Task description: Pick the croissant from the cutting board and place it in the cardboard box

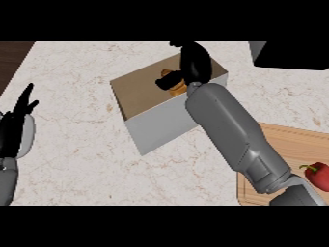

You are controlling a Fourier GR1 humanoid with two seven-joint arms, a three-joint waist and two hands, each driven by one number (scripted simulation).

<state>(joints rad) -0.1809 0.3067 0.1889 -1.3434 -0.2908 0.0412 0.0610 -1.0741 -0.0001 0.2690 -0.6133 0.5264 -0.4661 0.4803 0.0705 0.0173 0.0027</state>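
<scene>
Head view, looking steeply down on the counter [89,144]. My right hand [194,65] reaches over the open cardboard box [153,126], its forearm crossing the box's near right corner from the lower right. The fingers of this hand curl down around the croissant [171,83], which shows as a brown, partly hidden shape just below and to the left of the black hand, inside the outline of the box's opening. Whether the croissant touches the box's floor I cannot tell.

My left hand [14,123] rests at the left edge of the view, fingers straight and pointing up, holding nothing and well apart from the box.

The cutting board [302,140] lies at the lower right, partly under my right forearm. A red bell pepper [322,176] sits on it near the right edge. A dark object [295,54] occupies the upper right corner of the counter.
</scene>
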